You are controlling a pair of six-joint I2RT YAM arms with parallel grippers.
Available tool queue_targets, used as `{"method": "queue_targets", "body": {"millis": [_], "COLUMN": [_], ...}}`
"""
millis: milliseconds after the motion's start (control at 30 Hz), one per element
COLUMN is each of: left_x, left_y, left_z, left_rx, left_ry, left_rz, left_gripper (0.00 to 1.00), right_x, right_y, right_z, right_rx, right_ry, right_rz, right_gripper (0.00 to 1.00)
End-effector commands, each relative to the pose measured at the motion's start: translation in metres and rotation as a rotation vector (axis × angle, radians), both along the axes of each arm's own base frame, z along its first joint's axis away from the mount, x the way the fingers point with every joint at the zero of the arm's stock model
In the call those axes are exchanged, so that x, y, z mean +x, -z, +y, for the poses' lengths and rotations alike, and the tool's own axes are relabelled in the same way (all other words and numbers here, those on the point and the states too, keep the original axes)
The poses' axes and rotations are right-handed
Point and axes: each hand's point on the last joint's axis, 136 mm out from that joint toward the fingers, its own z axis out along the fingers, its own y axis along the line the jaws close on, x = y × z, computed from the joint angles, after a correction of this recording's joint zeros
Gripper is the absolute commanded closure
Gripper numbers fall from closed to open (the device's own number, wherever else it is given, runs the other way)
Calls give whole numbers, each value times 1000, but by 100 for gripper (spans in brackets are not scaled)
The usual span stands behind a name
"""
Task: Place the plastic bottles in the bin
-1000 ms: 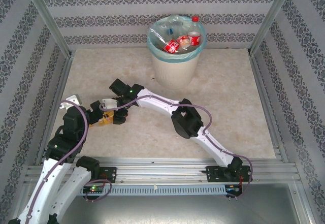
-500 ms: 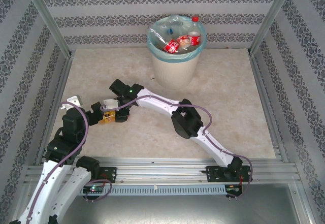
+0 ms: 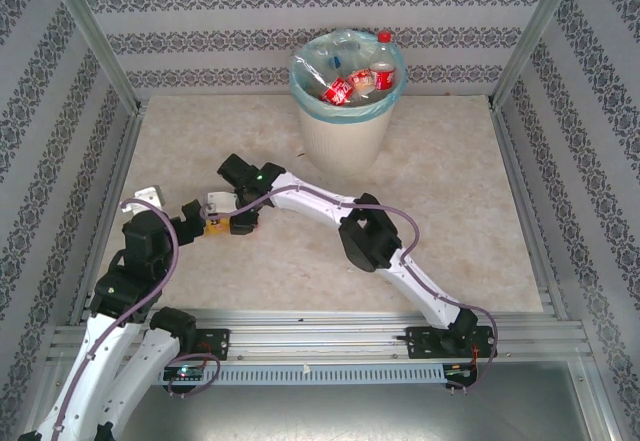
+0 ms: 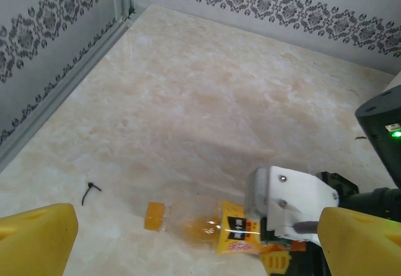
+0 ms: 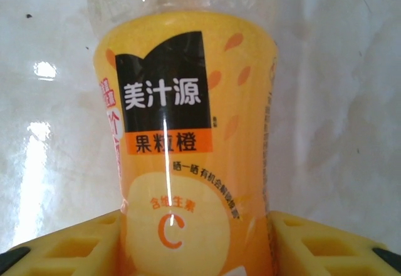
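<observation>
My right claw (image 5: 197,241) grips the clear orange-labelled plastic bottle (image 5: 188,132) round its label, firmest spot I reckon. Left claw (image 4: 197,245) is wide open, empty.

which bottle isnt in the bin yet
The orange-labelled bottle with the orange cap, lying on the table between the right gripper's fingers; the red-labelled ones sit in the bin.

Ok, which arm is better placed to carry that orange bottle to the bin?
Right. The right end effector grips the orange bottle, fingers on both sides; the left end effector stands wide open, clear of it. The bin stands far from both.
</observation>
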Motion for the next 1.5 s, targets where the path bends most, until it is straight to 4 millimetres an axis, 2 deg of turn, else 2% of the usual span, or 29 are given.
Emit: {"method": "queue_targets", "body": {"millis": [0, 133, 233, 367, 467, 567, 633, 733, 833, 933, 1000, 1133, 1267, 1400, 1467], "left_x": [12, 19, 26, 40, 55, 78, 98, 123, 136, 140, 141, 140, 137, 136, 136], "left_y": [-46, -92, -124, -139, -144, -146, -141, -135, -128, -125, -123, -117, -113, -110, -107], "left_z": [8, 14, 12, 2, -14, -42, -70, -115, -162, -197, -209, -213, -211, -209, -210], "left_rx": [122, 235, 255, 230, 191, 126, 67, 0, -22, -22, -19, -13, -5, 4, 4], "left_ry": [-5, -16, -14, 21, 87, 207, 321, 480, 622, 721, 748, 753, 751, 750, 753], "left_rz": [-89, -174, -263, -281, -311, -310, -270, -192, -128, -112, -113, -105, -100, -97, -91], "left_gripper": [0, 0, 0, 0, 2, 5, 6, 7, 7, 7, 6, 5, 4, 3, 3], "right_x": [8, 14, 22, 33, 39, 51, 65, 99, 137, 170, 186, 210, 213, 208, 204], "right_y": [-70, -132, -166, -216, -261, -307, -335, -359, -371, -361, -350, -323, -301, -297, -304], "right_z": [-11, -29, -52, -89, -115, -143, -166, -205, -241, -268, -283, -306, -316, -317, -317], "right_rx": [117, 216, 263, 342, 432, 523, 569, 593, 615, 585, 557, 486, 425, 406, 417], "right_ry": [114, 214, 308, 433, 505, 583, 653, 800, 950, 1066, 1128, 1221, 1255, 1258, 1256], "right_rz": [35, 6, 1, -18, -52, -135, -216, -322, -355, -353, -357, -357, -328, -310, -311], "right_gripper": [50, 51, 52, 53, 54, 54, 54, 55, 55, 56, 56, 56, 52, 44, 34]}}
